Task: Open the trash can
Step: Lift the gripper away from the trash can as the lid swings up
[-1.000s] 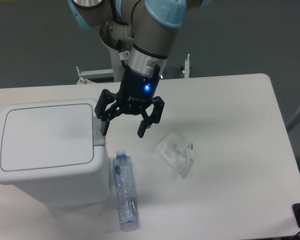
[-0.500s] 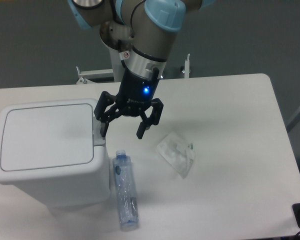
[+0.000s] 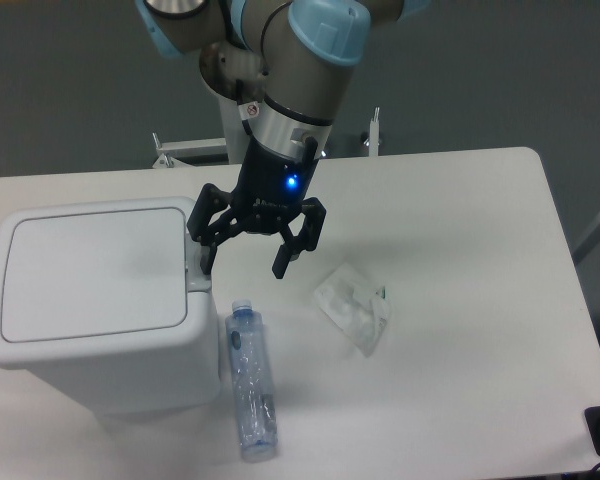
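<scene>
Change: gripper (image 3: 242,263) has sunk slightly lower since a second ago; everything else lies as it did.
Arm pose: UR5e arm (image 3: 290,60) comes down from the top of view, wrist tilted, a blue light glowing on the gripper body.
Gripper state: fingers spread wide, holding nothing; the left fingertip (image 3: 206,262) sits at the grey push tab (image 3: 196,268), contact cannot be told.
Trash can (image 3: 100,305): just left of the gripper, white, lid (image 3: 92,272) flat and closed.
Plastic bottle (image 3: 251,380): below the gripper, lying beside the trash can's right wall.
Clear wrapper (image 3: 353,305): below and right of the gripper, flat on the white table (image 3: 460,300).
</scene>
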Controlling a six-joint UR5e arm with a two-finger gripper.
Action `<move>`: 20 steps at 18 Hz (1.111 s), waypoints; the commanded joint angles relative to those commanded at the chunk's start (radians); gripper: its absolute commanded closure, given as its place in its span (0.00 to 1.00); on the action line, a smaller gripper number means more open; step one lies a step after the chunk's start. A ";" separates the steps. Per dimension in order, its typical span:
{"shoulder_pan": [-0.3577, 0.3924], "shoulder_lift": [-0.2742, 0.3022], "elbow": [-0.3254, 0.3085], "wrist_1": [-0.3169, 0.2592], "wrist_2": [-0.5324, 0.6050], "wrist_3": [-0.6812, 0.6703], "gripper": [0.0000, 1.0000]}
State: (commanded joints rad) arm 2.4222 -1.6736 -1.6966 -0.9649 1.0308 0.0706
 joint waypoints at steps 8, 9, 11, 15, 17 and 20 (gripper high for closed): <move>0.000 0.008 0.041 0.024 0.000 0.002 0.00; 0.006 0.009 0.070 0.049 0.000 0.005 0.00; 0.043 0.008 0.115 0.080 0.002 0.012 0.00; 0.139 0.011 0.143 0.083 0.008 0.150 0.00; 0.169 0.005 0.149 0.078 0.062 0.216 0.00; 0.219 0.009 0.143 0.068 0.245 0.361 0.00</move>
State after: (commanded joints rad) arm 2.6415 -1.6644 -1.5539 -0.8973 1.2759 0.4320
